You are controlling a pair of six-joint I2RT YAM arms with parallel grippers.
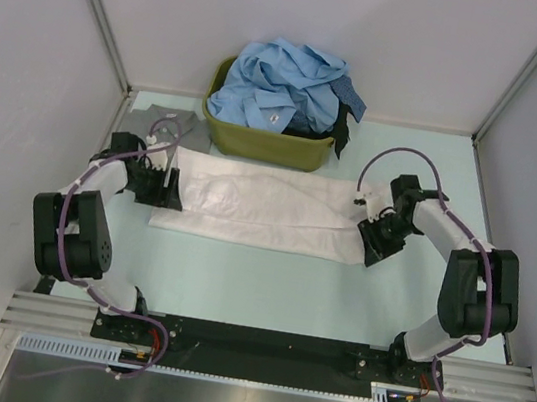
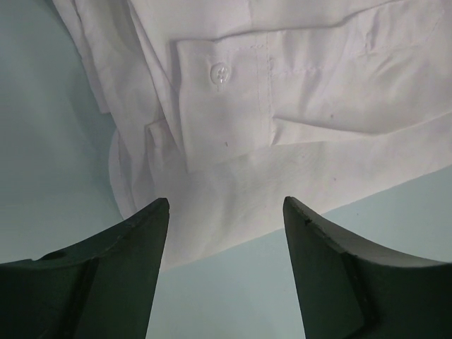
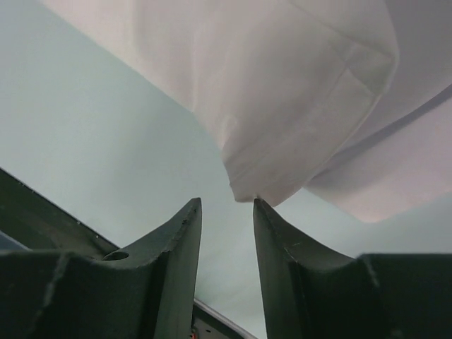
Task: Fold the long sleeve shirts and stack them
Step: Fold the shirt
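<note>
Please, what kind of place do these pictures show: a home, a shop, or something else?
Probably a robot test booth in a laboratory: white walls close in a pale green table, a left arm and a right arm are bolted to a metal rail at its edge, and a tub of shirts waits.

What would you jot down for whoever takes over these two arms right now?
Left gripper: open, empty, at the white shirt's left end, by a buttoned cuff.
Right gripper: open, empty, a corner of the shirt just off its tips.
Things: white shirt lies on the table as a long band; light blue shirts heaped in the olive-green tub; grey cloth beside the tub.
Done: white shirt narrowed to a band.
Left: fold it shorter, then the rest; no stack yet.
</note>
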